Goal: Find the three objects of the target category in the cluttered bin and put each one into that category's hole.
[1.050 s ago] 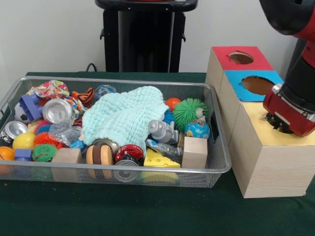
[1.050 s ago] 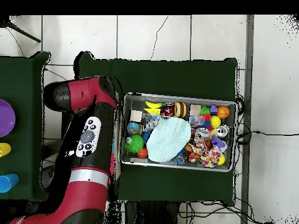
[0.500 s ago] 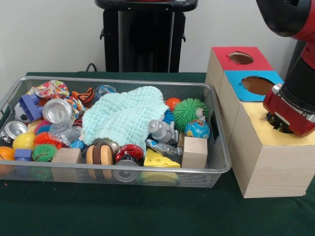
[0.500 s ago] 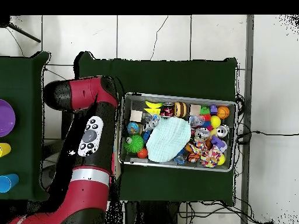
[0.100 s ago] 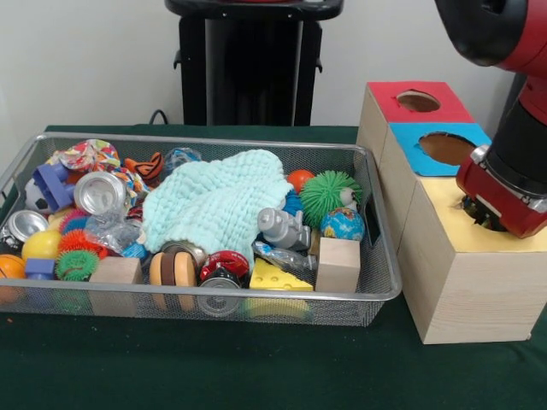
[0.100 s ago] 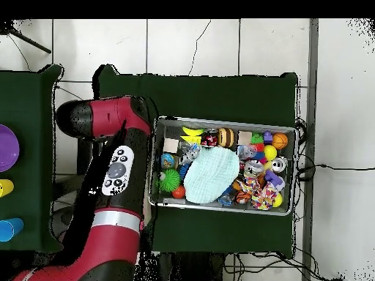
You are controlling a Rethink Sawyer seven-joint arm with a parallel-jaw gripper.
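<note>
A wire bin (image 5: pixel 376 295) holds mixed clutter under and around a light blue cloth (image 5: pixel 214 203). I see a green spiky ball (image 5: pixel 329 193), a globe ball (image 5: pixel 342 225), a wooden block (image 5: pixel 338 265), a yellow cheese wedge (image 5: pixel 279 278) and a crushed can (image 5: pixel 98 190). To the right stands a wooden sorting box with a red top (image 5: pixel 419 101), a blue top (image 5: pixel 444 148) and a yellow top (image 5: pixel 444 205). My gripper (image 5: pixel 484 218) hangs low over the yellow top, its tip down in its hole. In the overhead view the arm (image 6: pixel 117 172) covers the box beside the bin (image 6: pixel 223 121).
More toys fill the bin's left end: a second can (image 5: pixel 24 225), a yellow ball (image 5: pixel 41 246), a blue plastic piece (image 5: pixel 51 184) and a second wooden block (image 5: pixel 115 272). Green cloth (image 5: pixel 256 367) covers the table. A black stand (image 5: pixel 248 60) rises behind the bin.
The arm's upper link has swung slightly toward the bin, while the gripper end stays in the yellow top's hole. Nothing in the bin has moved.
</note>
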